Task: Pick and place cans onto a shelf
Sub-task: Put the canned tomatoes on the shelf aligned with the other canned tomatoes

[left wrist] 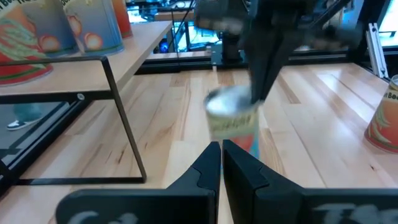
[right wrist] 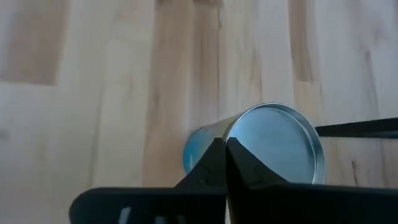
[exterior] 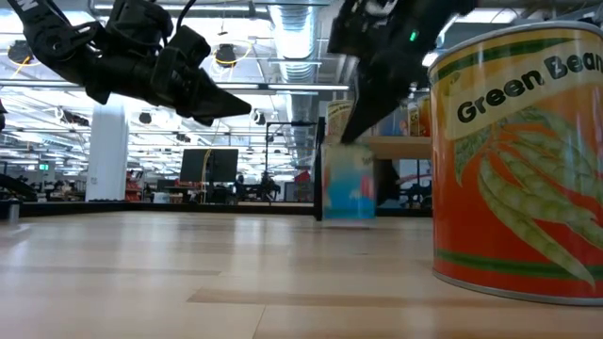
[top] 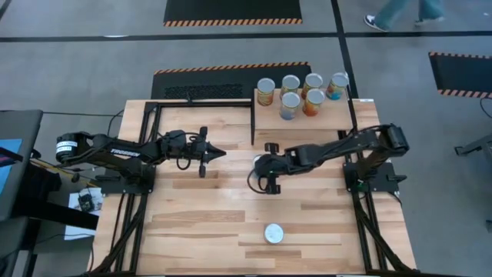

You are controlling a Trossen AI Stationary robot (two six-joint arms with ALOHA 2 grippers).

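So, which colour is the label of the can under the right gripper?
Blue, tan near the top; the can below the right gripper shows best in the low view.

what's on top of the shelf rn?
Six cans stand upright on the shelf, packed along its far edge: four in the back row, two in front. Bare wood shows nearer the arms. The labels' far sides are not visible.

Around the work area
A black metal frame point(top: 204, 123) stands on the plank surface point(top: 200, 223); a person's legs point(top: 400, 14) cross the grey floor point(top: 92, 69).
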